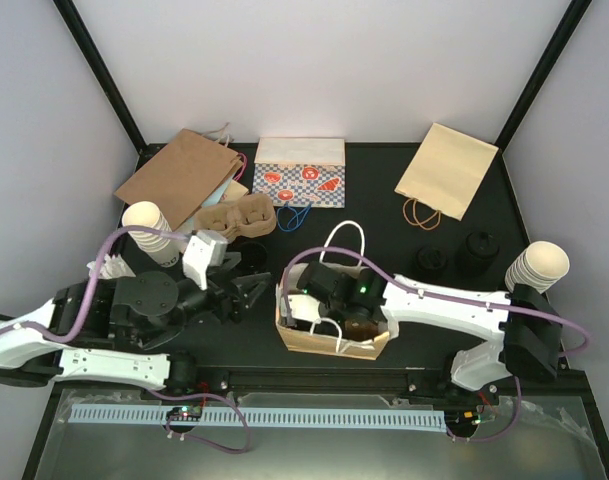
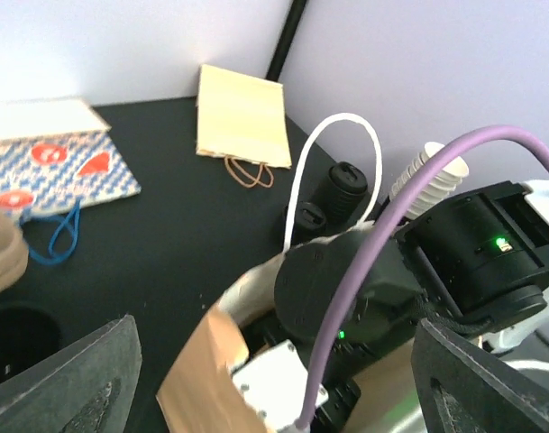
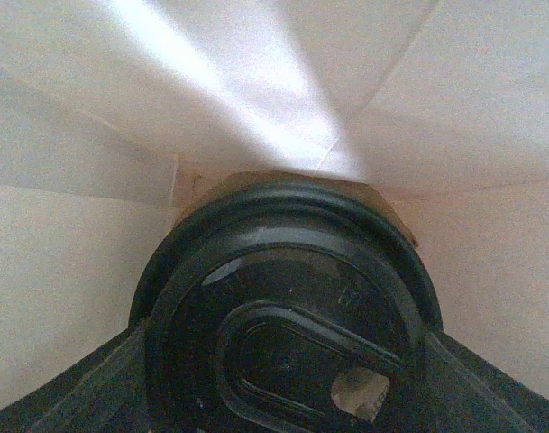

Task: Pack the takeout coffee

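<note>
Two black cups (image 1: 431,260) (image 1: 477,250) on table (image 1: 384,210) — a third cup (image 3: 283,343) inside the bag (image 1: 329,342).

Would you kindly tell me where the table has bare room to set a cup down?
Bare table lies between the patterned bag and the tan bag. The left, around the cardboard tray and white cups, is crowded.

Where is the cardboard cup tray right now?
Top view, left side of the table: the cardboard tray lies between the flat brown bag and the patterned bag, beyond the left gripper.
</note>
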`<control>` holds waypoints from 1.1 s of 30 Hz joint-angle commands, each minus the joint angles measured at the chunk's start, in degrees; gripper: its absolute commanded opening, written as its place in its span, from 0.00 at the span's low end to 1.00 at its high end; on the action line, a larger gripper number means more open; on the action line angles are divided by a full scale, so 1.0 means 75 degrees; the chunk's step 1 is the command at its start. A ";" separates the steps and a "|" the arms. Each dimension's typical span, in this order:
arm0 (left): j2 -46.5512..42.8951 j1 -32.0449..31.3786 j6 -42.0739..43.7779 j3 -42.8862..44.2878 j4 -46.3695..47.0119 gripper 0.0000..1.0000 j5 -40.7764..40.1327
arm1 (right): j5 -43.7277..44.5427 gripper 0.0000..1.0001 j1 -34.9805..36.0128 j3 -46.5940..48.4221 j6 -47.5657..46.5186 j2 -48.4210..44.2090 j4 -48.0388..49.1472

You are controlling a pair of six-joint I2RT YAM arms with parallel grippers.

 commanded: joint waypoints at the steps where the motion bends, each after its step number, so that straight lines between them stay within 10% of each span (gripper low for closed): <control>1: -0.0579 0.0162 -0.2109 -0.0122 -0.1224 0.84 -0.0204 | -0.1047 0.51 -0.0506 0.0287 -0.0007 0.0504 -0.0836; 10: -0.1472 0.0178 -0.3131 -0.2119 -0.0709 0.82 0.0587 | -0.2237 0.51 -0.1077 0.0397 0.0010 0.1144 -0.0989; 33: -0.0779 0.0576 -0.2708 -0.2473 -0.0058 0.82 0.1233 | -0.0493 0.49 -0.0191 -0.1026 0.0866 0.0765 -0.0140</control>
